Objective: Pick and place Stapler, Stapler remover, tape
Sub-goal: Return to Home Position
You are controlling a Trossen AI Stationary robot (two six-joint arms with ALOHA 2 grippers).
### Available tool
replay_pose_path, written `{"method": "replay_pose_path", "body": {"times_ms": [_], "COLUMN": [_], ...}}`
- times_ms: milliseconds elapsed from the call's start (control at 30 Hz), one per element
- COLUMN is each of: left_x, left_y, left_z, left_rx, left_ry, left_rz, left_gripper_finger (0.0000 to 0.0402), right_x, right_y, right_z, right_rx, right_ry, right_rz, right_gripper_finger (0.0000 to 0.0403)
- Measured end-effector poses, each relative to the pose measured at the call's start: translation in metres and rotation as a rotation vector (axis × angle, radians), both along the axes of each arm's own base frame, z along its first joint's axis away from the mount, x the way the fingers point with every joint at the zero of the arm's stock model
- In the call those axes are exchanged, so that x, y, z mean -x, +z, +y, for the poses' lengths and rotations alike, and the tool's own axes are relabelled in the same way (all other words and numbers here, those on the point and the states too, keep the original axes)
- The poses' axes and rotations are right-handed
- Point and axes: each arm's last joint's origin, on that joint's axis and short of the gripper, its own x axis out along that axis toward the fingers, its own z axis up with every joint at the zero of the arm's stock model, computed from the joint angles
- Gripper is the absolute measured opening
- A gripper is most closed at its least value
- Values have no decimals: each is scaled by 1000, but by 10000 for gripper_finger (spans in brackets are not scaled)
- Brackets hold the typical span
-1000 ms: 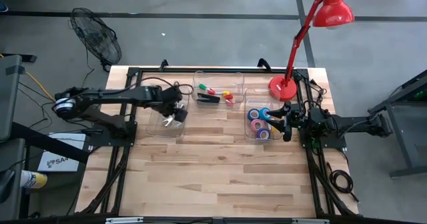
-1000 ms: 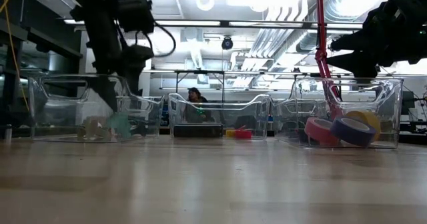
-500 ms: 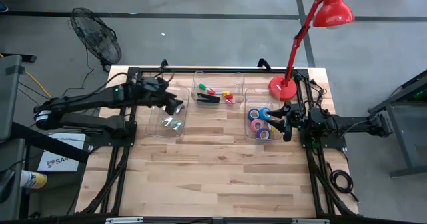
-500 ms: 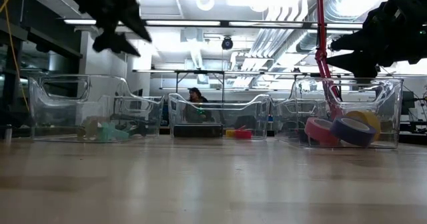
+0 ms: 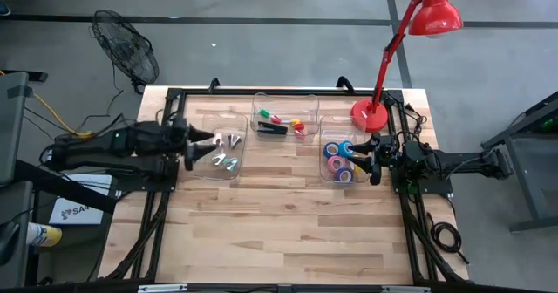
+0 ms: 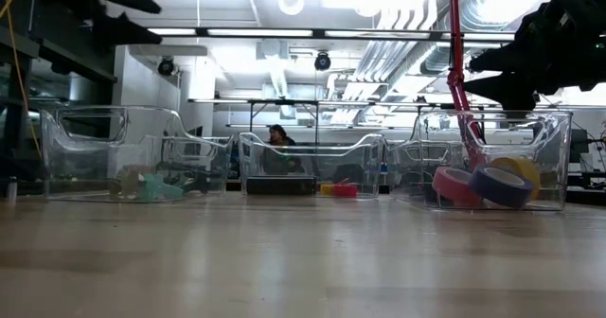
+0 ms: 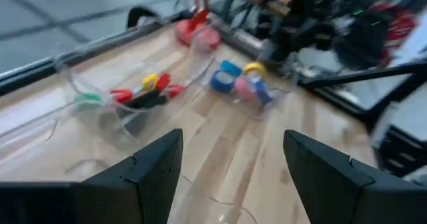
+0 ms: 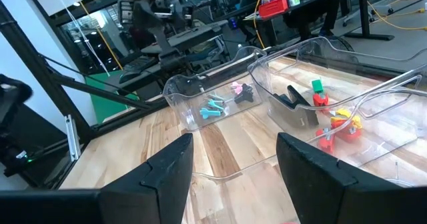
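Note:
My left gripper hangs open and holds nothing, above the left rim of the left clear bin. Several small staple removers lie on that bin's floor, teal and pink in the right wrist view. The black stapler lies in the middle bin among small coloured pieces. Tape rolls in yellow, blue, pink and purple fill the right bin. My right gripper waits open above the right part of that bin, its fingers level.
A red desk lamp stands with its base at the table's far right, its arm rising away from the right bin. A black fan stands off the far left corner. Bare wood stretches from the bins to the near edge.
My left gripper has risen out of the left bin and drawn back toward the table's left edge, tipping from pointing down to nearly level. The teal staple remover that stood beside its fingers now lies on the bin floor.

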Motion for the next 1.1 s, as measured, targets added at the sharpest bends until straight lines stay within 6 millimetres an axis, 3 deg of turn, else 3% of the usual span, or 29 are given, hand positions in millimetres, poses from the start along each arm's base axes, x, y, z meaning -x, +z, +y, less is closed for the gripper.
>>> {"method": "replay_pose_path", "body": {"times_ms": [400,767,900,1100], "left_x": [25,11,8,5], "left_y": [-50,-72,-79,-90], "left_z": [-8,-10,-10,-7], "left_rx": [-250,-359,-394,-390], "left_ry": [-158,-195,-173,-59], "left_rz": [-242,-371,-460,-426], "left_gripper_finger": [254,254,254,254], "right_x": [0,0,0,0], "right_y": [0,0,0,0], "right_z": [0,0,0,0], "right_rx": [0,0,0,0], "right_ry": [0,0,0,0], "right_rz": [0,0,0,0], "right_gripper_finger": [206,206,207,206]}}
